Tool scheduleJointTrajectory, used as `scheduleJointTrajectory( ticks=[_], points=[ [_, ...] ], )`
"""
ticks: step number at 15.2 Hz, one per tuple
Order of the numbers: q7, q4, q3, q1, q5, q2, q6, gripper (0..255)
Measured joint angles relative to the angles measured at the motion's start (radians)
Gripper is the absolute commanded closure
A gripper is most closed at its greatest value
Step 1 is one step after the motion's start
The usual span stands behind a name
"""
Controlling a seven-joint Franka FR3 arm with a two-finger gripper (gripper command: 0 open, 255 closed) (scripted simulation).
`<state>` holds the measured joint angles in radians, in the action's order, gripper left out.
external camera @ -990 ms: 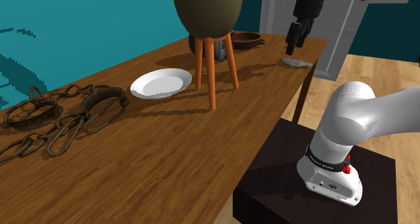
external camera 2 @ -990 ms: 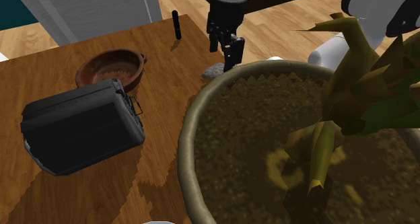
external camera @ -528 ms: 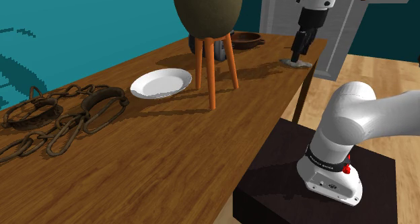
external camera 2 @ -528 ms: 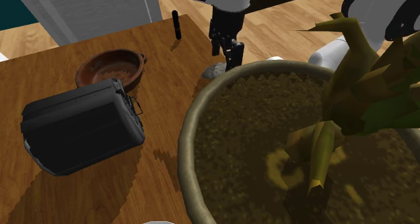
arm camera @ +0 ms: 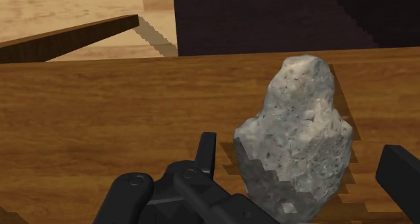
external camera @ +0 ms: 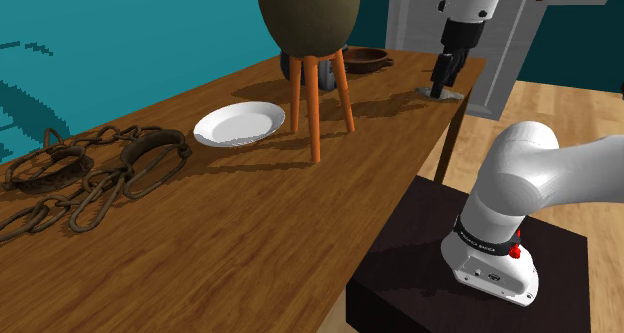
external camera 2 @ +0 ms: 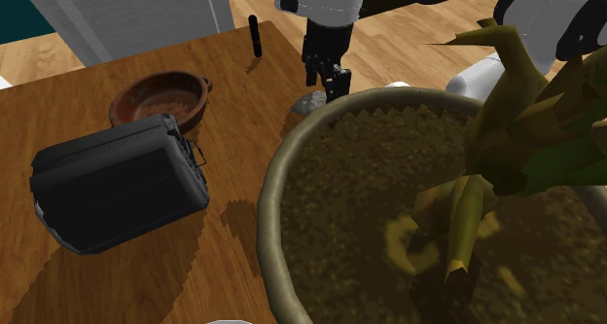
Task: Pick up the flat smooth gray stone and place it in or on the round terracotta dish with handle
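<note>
The flat speckled gray stone lies on the wooden table near its far corner, also seen as the stone and the stone. My gripper is open and low over it, one finger on each side of the stone, neither touching. In the exterior views the gripper points down right above the stone. The round brown terracotta dish with a handle sits empty farther in on the table, to the shoulder view's left of the stone.
A big plant pot on orange legs stands mid-table, its rim close to the gripper. A black box-like appliance sits beside the dish. A white plate and rusty chains lie nearer. The table edge runs just past the stone.
The gripper moved toward the shoulder view's right and came down from above the table until its fingers straddle the stone. The stone has not moved.
</note>
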<state>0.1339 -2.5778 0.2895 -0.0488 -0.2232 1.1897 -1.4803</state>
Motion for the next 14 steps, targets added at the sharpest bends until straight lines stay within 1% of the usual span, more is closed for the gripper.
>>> scheduleJointTrajectory(
  ticks=[1, 11, 14],
  points=[
    [0.000, 0.000, 0.000, 0.000, 0.000, 0.000, 0.000, 255],
    [0.000, 0.000, 0.000, 0.000, 0.000, 0.000, 0.000, 255],
    [0.001, 0.035, -0.005, 0.004, 0.006, -0.014, 0.021, 255]
  ],
)
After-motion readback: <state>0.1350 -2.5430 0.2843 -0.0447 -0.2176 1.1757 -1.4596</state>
